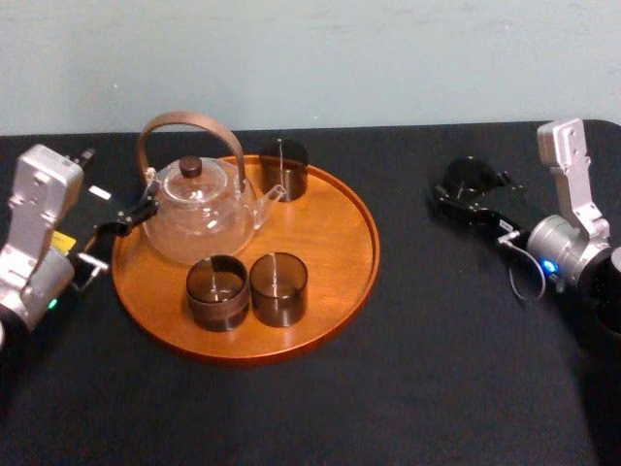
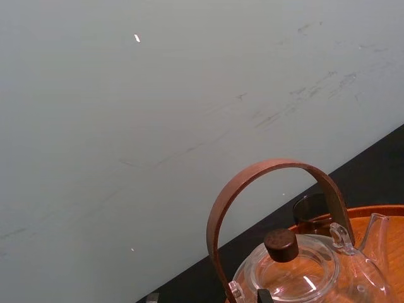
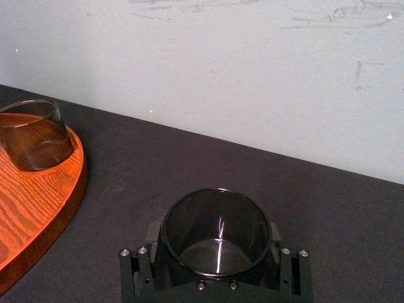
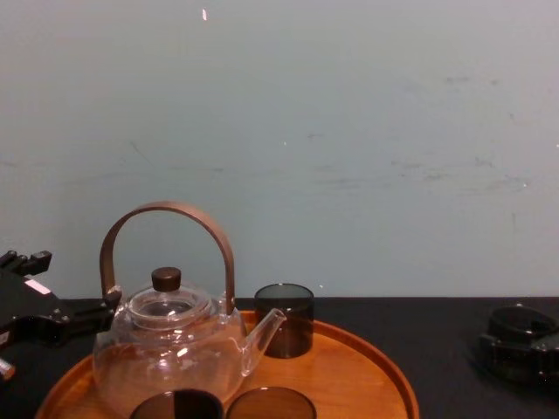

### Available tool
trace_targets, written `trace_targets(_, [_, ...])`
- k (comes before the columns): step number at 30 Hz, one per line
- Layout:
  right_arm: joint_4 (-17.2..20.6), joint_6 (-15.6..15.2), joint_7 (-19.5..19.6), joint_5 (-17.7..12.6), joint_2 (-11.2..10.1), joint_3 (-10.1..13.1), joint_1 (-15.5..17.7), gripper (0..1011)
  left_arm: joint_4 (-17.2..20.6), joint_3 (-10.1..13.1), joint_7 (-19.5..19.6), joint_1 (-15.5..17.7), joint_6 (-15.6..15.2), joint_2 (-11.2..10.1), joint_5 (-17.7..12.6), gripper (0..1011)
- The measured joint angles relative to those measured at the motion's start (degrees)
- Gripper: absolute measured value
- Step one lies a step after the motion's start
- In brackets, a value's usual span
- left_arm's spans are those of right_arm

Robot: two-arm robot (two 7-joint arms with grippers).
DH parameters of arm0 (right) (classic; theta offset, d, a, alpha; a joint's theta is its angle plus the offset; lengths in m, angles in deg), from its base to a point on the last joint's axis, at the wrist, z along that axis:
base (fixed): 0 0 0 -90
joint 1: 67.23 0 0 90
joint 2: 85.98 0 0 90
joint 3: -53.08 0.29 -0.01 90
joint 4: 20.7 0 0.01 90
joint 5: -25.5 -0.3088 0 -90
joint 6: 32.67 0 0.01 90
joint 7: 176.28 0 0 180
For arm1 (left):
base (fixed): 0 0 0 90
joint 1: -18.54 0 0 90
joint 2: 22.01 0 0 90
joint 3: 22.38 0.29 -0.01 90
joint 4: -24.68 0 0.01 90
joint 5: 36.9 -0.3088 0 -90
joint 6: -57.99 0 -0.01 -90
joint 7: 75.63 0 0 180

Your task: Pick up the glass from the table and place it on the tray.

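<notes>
A smoky dark glass (image 1: 472, 179) stands on the black table (image 1: 437, 340) to the right of the tray, between the fingers of my right gripper (image 1: 473, 192). In the right wrist view the glass (image 3: 214, 230) sits upright between the two pads, but the right gripper (image 3: 214, 246) is open, not shut on it. The round orange-brown tray (image 1: 359, 262) lies left of centre. My left gripper (image 1: 118, 235) hangs open at the tray's left rim, with one fingertip close to the teapot's handle.
On the tray stand a glass teapot (image 1: 199, 209) with a brown arched handle and three dark glasses: one at the back (image 1: 284, 167), two at the front (image 1: 217, 291) (image 1: 279, 287). Bare tray surface lies on its right half. A pale wall runs behind the table.
</notes>
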Motion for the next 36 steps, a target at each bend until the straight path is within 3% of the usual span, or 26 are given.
trace_targets(12, [-1.0,0.3,-0.5,0.1,0.2,-0.1,-0.7,1002,0.0,0.0,0.0,0.0,0.0,0.0,0.0,1009])
trace_targets(17, [-0.9,0.3,-0.4,0.1,0.2,-0.1,-0.6,912,0.0,0.0,0.0,0.0,0.0,0.0,0.0,1010])
trace_targets(25, [-0.3,0.2,-0.8,-0.3,0.1,0.2,-0.3,905,0.0,0.0,0.0,0.0,0.0,0.0,0.0,1009])
trace_targets(30, [2.1,-0.6,-1.6,-0.6,-0.1,0.2,0.8,905,0.0,0.0,0.0,0.0,0.0,0.0,0.0,1010])
trace_targets(36, [8.3,-2.4,-1.7,-0.5,-0.8,-0.8,3.2,905,0.0,0.0,0.0,0.0,0.0,0.0,0.0,1010])
